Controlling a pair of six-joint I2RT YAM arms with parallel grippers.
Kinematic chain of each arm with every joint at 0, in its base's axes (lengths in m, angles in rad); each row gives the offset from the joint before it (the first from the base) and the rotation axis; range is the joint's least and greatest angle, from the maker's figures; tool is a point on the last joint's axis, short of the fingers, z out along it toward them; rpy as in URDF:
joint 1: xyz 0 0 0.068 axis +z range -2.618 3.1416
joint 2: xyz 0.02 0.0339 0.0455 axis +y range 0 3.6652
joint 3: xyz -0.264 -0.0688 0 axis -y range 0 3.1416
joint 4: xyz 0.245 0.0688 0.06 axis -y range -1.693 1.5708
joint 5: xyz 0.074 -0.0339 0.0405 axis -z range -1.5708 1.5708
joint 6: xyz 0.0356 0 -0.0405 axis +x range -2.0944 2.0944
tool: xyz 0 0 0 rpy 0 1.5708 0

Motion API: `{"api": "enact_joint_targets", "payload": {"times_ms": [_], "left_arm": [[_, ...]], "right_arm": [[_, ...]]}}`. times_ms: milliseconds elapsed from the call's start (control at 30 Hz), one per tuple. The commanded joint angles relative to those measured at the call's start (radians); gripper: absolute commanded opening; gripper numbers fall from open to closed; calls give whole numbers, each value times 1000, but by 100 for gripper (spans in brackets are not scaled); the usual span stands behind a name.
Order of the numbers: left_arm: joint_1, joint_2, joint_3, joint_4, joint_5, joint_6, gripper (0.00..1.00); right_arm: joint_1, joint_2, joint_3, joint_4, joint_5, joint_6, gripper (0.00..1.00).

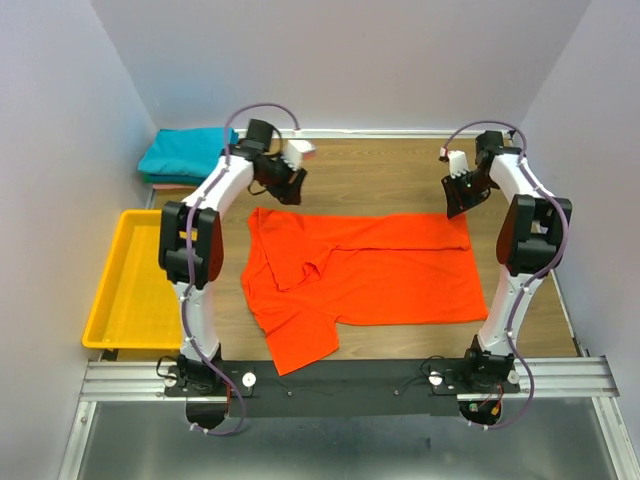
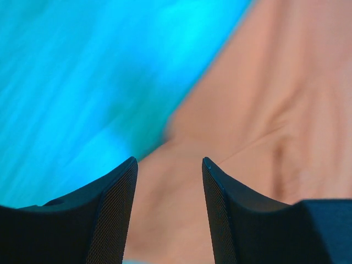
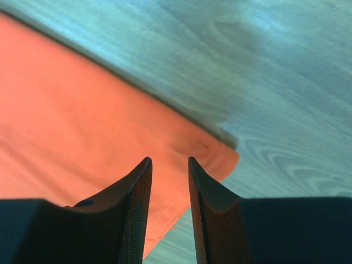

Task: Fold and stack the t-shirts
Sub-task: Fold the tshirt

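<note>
Your orange-red t-shirt [image 1: 380,270] lies mid-frame on the bench [image 1: 380,180], long axis left-to-right. Left fingers [image 2: 113,214] and right fingers [image 3: 129,214] hover parted and empty near its upper corners, the right closer.

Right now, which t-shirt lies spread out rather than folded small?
The orange-red t-shirt, spread across the middle between the arms; the teal t-shirt sits folded small in the far left corner.

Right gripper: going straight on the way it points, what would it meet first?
Probably the orange shirt, near its corner; the right gripper hangs open above it, nothing between. Depth unclear.
</note>
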Motion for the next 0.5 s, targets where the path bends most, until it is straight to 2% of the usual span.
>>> {"api": "enact_joint_targets", "payload": {"times_ms": [0,233,467], "left_arm": [[63,51,54,-50,-113,28,59],[140,139,123,-72,-181,47,61],[153,153,85,-110,-209,103,61]], "right_arm": [[8,41,35,37,33,21,40],[19,50,2,51,76,8,40],[19,64,-21,69,124,-12,40]]}}
